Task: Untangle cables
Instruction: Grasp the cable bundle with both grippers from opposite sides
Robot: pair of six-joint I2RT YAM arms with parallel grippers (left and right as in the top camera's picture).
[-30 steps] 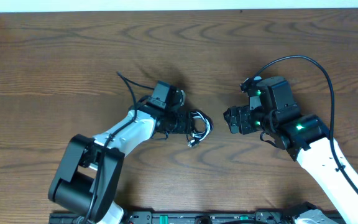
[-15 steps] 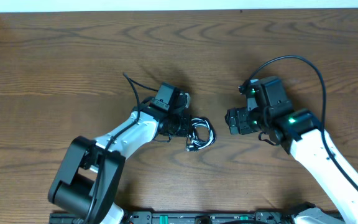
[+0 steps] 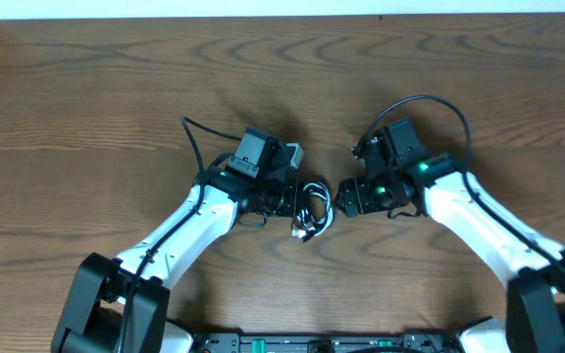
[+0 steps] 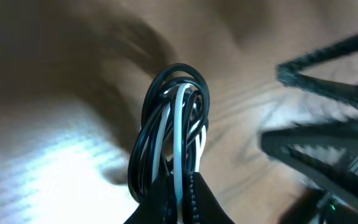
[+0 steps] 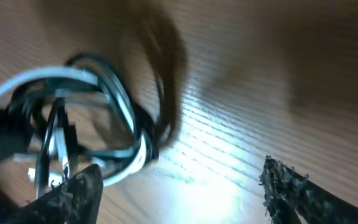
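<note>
Left gripper (image 3: 284,201) is pinched tight on the cables (image 3: 312,208), a looped black-and-white bundle sticking out past its fingertips over the wooden table (image 3: 86,98). Right gripper (image 3: 345,196) sits just beside that bundle, opposite the left one, jaws spread wide and holding nothing.

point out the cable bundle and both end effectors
cable bundle (image 4: 179,124), left wrist view, white cord in the loop
left end effector (image 4: 180,194), left wrist view, between fingertips gripping the bundle
right end effector (image 5: 179,190), right wrist view, midway between open fingertips
</note>
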